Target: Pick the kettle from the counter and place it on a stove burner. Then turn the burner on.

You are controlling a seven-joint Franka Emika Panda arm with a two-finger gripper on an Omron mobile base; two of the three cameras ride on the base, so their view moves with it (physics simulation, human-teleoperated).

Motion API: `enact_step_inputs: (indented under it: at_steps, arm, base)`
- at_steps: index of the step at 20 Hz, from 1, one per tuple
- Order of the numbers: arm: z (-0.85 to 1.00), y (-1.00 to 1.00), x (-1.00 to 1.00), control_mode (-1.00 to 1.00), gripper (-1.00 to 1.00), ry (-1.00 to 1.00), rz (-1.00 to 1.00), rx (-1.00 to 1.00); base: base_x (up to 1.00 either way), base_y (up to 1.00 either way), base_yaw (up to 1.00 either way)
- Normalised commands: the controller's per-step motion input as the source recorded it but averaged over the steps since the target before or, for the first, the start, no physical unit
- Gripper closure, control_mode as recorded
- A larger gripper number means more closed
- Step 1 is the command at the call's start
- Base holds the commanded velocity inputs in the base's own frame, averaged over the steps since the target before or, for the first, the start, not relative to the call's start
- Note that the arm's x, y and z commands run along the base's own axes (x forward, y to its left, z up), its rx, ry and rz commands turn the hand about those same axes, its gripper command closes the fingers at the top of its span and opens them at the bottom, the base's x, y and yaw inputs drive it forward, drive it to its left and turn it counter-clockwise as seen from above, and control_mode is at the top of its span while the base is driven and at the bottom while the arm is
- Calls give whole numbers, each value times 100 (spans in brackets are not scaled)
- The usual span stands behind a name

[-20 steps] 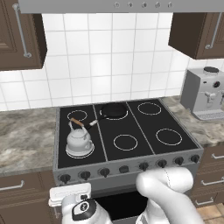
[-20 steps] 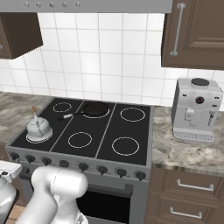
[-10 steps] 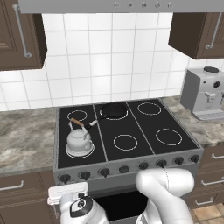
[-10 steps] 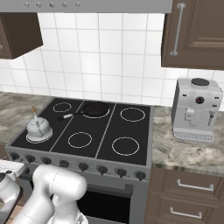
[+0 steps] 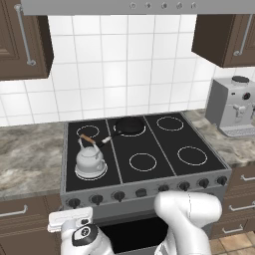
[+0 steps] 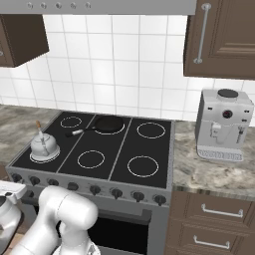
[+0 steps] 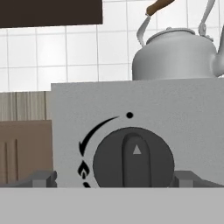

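Hand [image 7: 111,178] spread wide and empty, its two dark fingertips [image 7: 41,178] flanking a round dark stove knob [image 7: 133,158] with a white triangle mark on the grey front panel, not touching it. Directly above that knob, the small squat silver-grey kettle [image 5: 90,160] with its arched brown wooden handle stands upright on the white-ringed stove burner [image 5: 78,175] at the black cooktop's front left corner, with the black frying pan [image 5: 128,126] behind it to the right.

Kettle [image 7: 177,54] above stove front panel: handle top and spout tip cut by hand-view edge, base hidden behind panel. Knob [image 7: 133,160] below kettle: lower edge lost under frame bottom. Gripper [image 7: 113,179] fingertips flanking knob, barely poking into frame. Coffee machine [image 5: 234,106] right of cooktop, clipped at left-base-view edge. Knob markings there too small to read.
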Motion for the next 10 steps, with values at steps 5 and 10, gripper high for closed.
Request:
enact_step_inputs:
  at_steps: [5, 10]
  arm:
    - [-1, 0, 22, -100, -100, 0, -2, 0]
    - [0, 0, 5, -100, -100, 0, 0, 0]
  base:
    - [0, 0, 0]
    - [0, 0, 0]
